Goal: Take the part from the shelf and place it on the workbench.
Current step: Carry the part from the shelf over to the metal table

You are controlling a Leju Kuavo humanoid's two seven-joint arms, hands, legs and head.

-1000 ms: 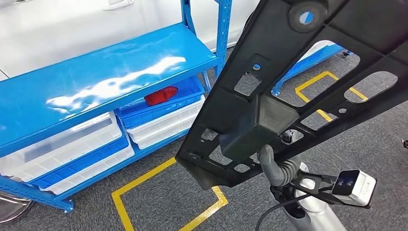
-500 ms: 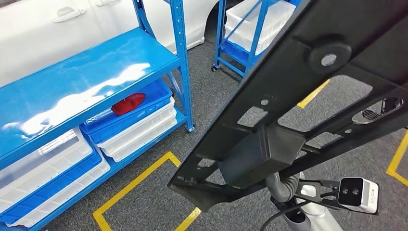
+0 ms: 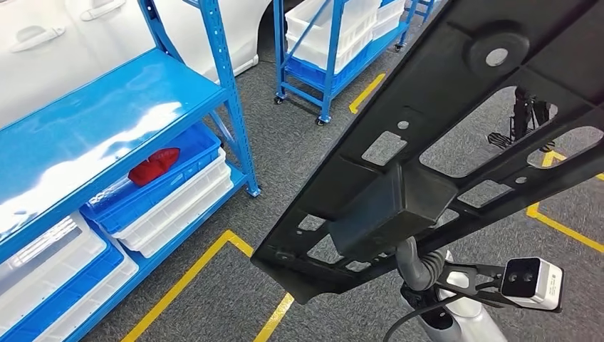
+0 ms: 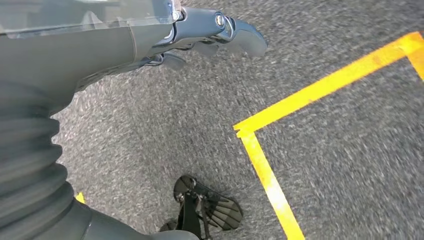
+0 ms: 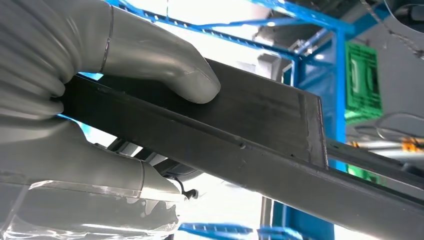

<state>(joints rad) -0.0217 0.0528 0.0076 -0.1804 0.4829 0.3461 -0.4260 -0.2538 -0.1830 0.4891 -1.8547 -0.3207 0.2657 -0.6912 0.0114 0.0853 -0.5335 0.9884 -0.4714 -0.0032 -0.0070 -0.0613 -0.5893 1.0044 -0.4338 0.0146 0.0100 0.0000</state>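
1 black part (image 3: pixel 456 135) is off the blue shelf (image 3: pixel 107 121), carried high; no workbench in sight. Left hand (image 4: pixel 210 35) hangs over carpet, seemingly holding nothing. Right hand (image 5: pixel 100 100) clamps the part's edge.

One black part (image 3: pixel 456 142), two blue shelf racks (image 3: pixel 107 121), one red object (image 3: pixel 153 165).

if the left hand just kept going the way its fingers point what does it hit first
Most likely the grey carpet floor. The left hand hangs empty, its fingers curled slightly, with nothing visible between them and the floor. The yellow tape line lies off to one side. Depth is hard to judge.
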